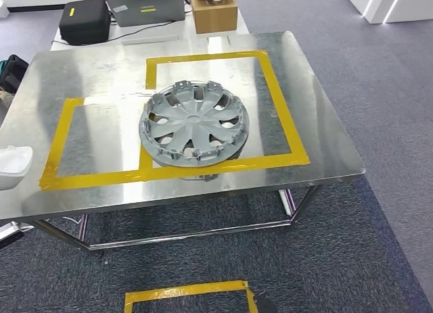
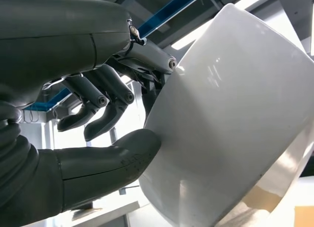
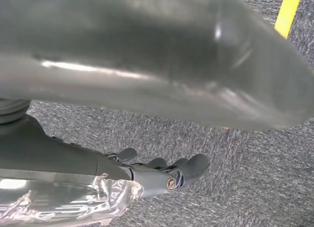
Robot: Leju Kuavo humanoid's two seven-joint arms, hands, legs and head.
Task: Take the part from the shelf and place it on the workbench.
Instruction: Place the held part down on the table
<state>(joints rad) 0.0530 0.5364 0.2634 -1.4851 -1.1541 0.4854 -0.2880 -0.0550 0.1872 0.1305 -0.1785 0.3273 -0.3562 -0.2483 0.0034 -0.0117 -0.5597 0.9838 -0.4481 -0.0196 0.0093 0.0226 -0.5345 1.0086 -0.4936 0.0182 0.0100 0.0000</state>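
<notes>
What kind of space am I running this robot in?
Probably a lab or test workshop: a metal workbench marked with yellow tape, a grey hubcap on it, and a laptop on the table behind.

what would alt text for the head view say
A grey hubcap lies flat on a shiny metal workbench, mostly inside the right of two yellow tape rectangles. A black case, laptop and cardboard box sit behind.
</notes>
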